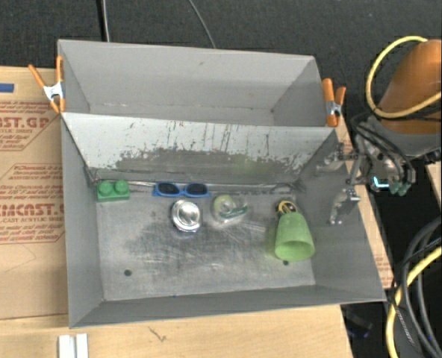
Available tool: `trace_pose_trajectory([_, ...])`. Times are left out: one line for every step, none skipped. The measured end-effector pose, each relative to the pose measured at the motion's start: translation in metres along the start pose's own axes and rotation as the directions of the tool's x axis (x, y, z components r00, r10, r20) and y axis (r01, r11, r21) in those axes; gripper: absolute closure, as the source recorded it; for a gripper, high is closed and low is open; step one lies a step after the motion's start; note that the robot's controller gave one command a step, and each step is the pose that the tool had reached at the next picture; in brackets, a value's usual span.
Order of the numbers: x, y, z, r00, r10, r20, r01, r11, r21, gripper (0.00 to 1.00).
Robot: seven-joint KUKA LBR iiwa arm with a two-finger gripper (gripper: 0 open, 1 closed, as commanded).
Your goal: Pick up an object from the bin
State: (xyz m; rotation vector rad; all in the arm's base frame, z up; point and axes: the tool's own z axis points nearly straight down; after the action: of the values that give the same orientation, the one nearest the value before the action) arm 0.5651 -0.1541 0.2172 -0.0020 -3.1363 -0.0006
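My gripper [335, 189] hangs over the bin's right sloping wall, above the floor, with its two metal fingers apart and nothing between them. Nearest to it, a pale green plastic cup [293, 237] lies on its side at the right of the bin floor. A small yellow and black piece [285, 207] touches the cup's narrow end. Further left rests a clear, greenish-tinted round object [228, 209].
A shiny silver round lid or can end [185, 215] lies at mid floor. A flat blue piece [181, 191] and a green two-stud block [113, 191] sit along the back wall's foot. The arm with its orange cover and cables stands to the right of the bin.
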Motion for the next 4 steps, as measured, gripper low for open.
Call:
trace_pose_trajectory([0.058,0.005,0.145,0.995,0.097,0.024,-0.097,0.995,0.004,0.0])
trace_pose_trajectory([0.028,0.027,0.117,0.953,0.304,0.008,-0.304,0.953,-0.003,0.0])
trace_pose_trajectory([-0.009,0.04,0.121,0.811,0.584,-0.032,-0.584,0.811,0.011,0.0])
trace_pose_trajectory([-0.021,0.05,0.135,0.896,0.443,-0.02,-0.442,0.896,0.025,0.0])
